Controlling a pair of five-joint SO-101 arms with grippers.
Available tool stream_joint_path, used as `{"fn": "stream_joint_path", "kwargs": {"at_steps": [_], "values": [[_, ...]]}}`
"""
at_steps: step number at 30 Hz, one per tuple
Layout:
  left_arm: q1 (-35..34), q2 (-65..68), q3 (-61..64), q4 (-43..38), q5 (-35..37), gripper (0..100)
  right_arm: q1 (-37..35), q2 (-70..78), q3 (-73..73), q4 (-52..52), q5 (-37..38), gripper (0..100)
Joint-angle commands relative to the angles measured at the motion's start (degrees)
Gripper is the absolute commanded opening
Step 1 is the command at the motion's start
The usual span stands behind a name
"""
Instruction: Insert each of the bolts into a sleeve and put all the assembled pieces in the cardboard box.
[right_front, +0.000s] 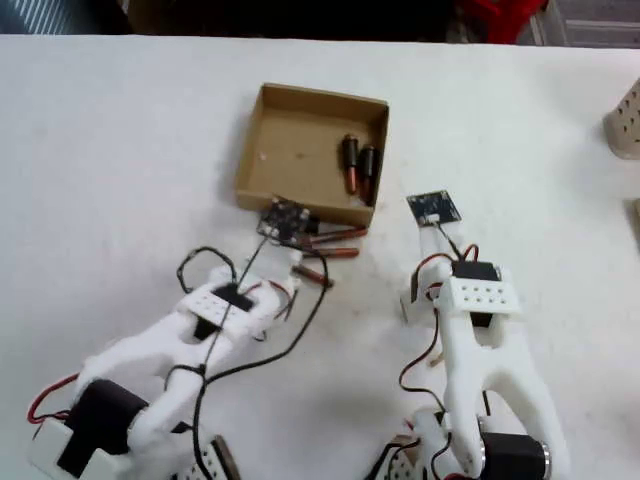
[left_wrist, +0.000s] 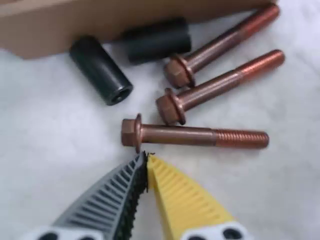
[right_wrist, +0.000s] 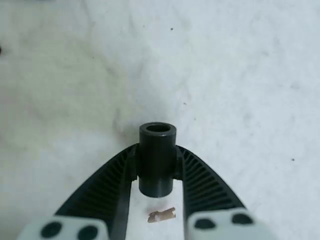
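Observation:
In the left wrist view, three copper bolts (left_wrist: 192, 136) (left_wrist: 220, 86) (left_wrist: 220, 42) lie on the white table beside two black sleeves (left_wrist: 100, 70) (left_wrist: 157, 40), close against the cardboard box wall (left_wrist: 100, 15). My left gripper (left_wrist: 146, 159) is shut and empty, its tips just short of the nearest bolt's head. My right gripper (right_wrist: 157, 152) is shut on a black sleeve (right_wrist: 157, 155) held upright, bore facing up. From above, the cardboard box (right_front: 300, 95) holds two assembled pieces (right_front: 358, 165). The left arm's wrist (right_front: 285, 218) sits at the box's front wall, and the right arm's wrist (right_front: 435, 208) is to the right of the box.
Loose bolts (right_front: 335, 243) lie on the table in front of the box between the two arms. Black and red cables (right_front: 300, 320) trail over the left arm. A beige perforated object (right_front: 625, 125) stands at the table's right edge.

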Motion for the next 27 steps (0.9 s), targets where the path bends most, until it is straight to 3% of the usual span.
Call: {"fn": "stream_joint_path", "kwargs": {"at_steps": [1, 7, 10, 15, 20, 24, 27], "values": [[-5.7, 0.0, -1.8, 0.5, -2.0, 2, 0.7, -1.9, -0.4, -0.4, 0.4, 1.8], [-14.1, 0.0, -3.4, 0.9, -2.0, 2, 0.7, -1.9, -0.3, -0.4, 0.4, 1.8], [-14.9, -0.7, -3.7, 1.0, -2.0, 2, 0.5, -1.9, -0.3, -0.4, 0.4, 1.8], [-7.0, -12.9, -0.6, 5.9, -1.4, 2, 0.5, -1.9, -0.3, -0.4, 0.4, 1.8], [1.4, -31.9, 6.4, 7.1, 4.7, 3, 0.4, -1.9, -0.3, -0.4, 0.4, 1.8], [4.8, -40.7, 12.1, 1.6, 5.5, 15, 0.4, -1.9, -0.3, -0.4, 0.4, 1.8], [7.7, -39.1, 12.7, 0.6, 5.5, 23, 0.4, -1.9, -0.3, -0.4, 0.4, 1.8]]}}
